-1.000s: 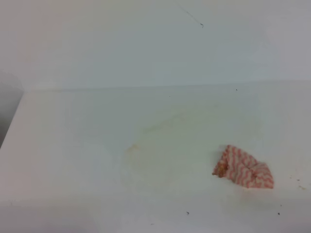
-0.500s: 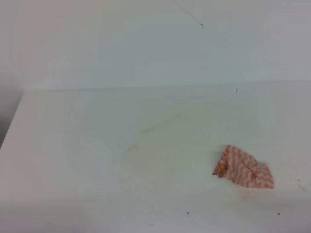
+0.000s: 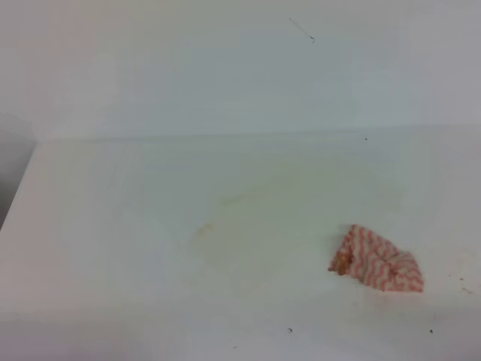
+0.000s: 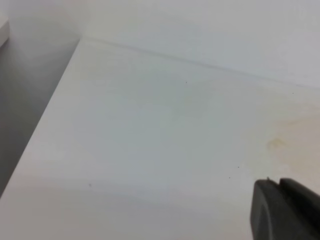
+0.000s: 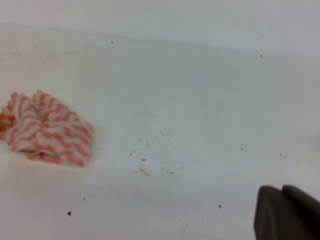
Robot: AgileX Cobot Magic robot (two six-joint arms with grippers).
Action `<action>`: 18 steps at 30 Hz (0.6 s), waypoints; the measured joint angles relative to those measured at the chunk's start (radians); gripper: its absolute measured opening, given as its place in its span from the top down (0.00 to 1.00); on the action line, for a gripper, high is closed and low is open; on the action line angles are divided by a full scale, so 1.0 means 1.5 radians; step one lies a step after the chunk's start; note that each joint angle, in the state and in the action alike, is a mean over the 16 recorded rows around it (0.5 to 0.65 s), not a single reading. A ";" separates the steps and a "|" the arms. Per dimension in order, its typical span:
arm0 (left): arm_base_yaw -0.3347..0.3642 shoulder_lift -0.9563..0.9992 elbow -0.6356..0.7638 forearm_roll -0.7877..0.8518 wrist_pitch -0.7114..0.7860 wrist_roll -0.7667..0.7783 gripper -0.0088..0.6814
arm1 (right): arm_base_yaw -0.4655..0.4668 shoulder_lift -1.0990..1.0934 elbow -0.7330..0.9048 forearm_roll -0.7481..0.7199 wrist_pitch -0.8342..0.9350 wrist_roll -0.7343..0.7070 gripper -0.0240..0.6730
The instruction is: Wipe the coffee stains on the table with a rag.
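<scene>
The rag (image 3: 376,259), red-and-white zigzag cloth, lies crumpled on the white table (image 3: 113,226) at the right, with a brown patch on its left tip. Only faint yellowish coffee stains (image 3: 240,197) show, smeared across the table's middle. No gripper appears in the exterior view. In the left wrist view my left gripper (image 4: 279,182) is shut and empty above the table, with the pale stains (image 4: 275,144) just beyond it. Seen from the right wrist, the rag (image 5: 45,130) lies far left, well apart from my right gripper (image 5: 281,189), which is shut on nothing.
A plain white wall (image 3: 225,68) rises behind the table. The table's left edge drops to a dark gap (image 3: 11,173). Small brownish crumbs (image 5: 145,170) and tiny dark specks (image 3: 290,329) lie on the table near the rag.
</scene>
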 joint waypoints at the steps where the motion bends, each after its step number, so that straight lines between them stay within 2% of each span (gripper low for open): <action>1: 0.000 0.000 0.000 0.000 0.000 0.000 0.99 | 0.000 0.000 0.000 0.000 0.000 0.000 0.97; 18: 0.000 -0.001 0.002 0.000 0.000 0.000 0.99 | 0.000 0.000 0.000 0.000 0.000 0.000 0.97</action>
